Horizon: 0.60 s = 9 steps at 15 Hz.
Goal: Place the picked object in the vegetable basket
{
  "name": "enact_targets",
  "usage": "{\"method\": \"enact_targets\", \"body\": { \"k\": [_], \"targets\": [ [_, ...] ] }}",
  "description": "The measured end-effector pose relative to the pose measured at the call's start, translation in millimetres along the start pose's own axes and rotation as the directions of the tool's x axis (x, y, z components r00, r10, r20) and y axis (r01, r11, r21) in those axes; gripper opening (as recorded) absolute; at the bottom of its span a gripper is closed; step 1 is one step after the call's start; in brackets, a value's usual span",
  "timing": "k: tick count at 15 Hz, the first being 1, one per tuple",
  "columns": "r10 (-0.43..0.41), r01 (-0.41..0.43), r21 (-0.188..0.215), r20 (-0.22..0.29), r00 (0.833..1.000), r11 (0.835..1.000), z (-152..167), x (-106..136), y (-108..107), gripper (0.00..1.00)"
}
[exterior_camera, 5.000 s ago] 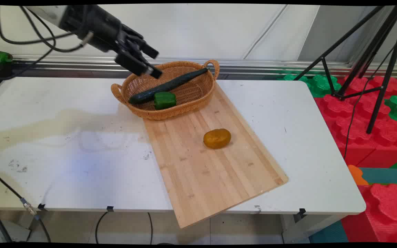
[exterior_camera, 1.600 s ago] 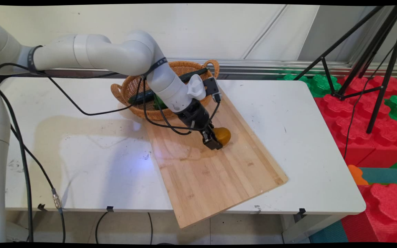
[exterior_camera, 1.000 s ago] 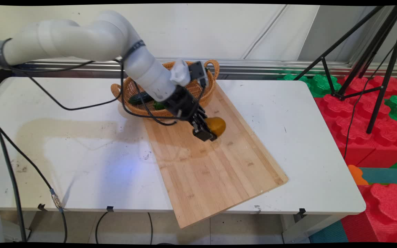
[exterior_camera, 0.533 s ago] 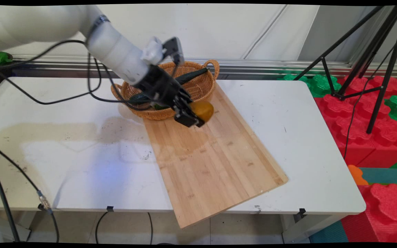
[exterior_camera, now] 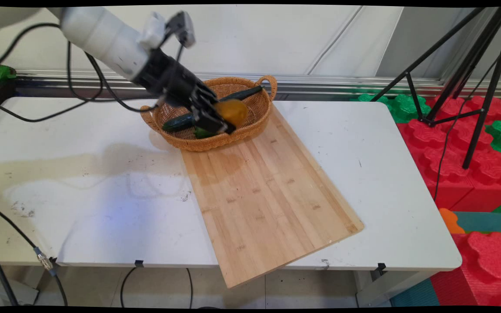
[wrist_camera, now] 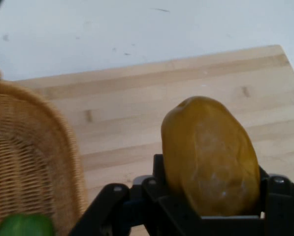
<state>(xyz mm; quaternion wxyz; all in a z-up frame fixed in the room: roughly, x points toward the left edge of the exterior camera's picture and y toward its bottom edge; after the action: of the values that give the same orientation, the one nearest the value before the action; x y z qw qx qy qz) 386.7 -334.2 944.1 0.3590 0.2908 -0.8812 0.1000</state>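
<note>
The white arm is entering from the upper left of the frame and slanting down toward the centre, with black cables looping beneath it. Its black two-finger gripper is clenching a rounded, yellow-orange, potato-shaped object and holding it in the air, clear of every surface. In the main view this yellow-orange object is sitting just above the centre of the frame, overlapping the interior of the oval woven wicker basket with two loop handles. In the hand view the same object is filling the lower right of the frame, gripped from both sides by the black fingers, with the basket's woven rim at the lower left and the pale wooden cutting board lying behind it across the middle.

Inside the basket a long dark green cucumber is lying diagonally, its far end resting on the rim near the right handle. A green pepper is lying beside it, largely hidden by the gripper in the main view; a green patch is showing at the lower left corner of the hand view.

The basket is resting partly on the upper end of the cutting board, which is lying at an angle across the white table, its lower corner overhanging the table's near edge. A black tripod is standing at the upper right, above red and green foam blocks.
</note>
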Motion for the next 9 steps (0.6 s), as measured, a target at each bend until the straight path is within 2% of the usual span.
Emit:
{"method": "enact_targets", "body": {
  "k": [4,9],
  "targets": [
    [-0.036,0.037,0.062,-0.016,0.999,0.997,-28.9,-5.8,-25.7,0.00],
    [-0.058,0.059,0.131,-0.008,0.998,0.990,-40.9,-14.0,-61.8,0.00]
  ]
}}
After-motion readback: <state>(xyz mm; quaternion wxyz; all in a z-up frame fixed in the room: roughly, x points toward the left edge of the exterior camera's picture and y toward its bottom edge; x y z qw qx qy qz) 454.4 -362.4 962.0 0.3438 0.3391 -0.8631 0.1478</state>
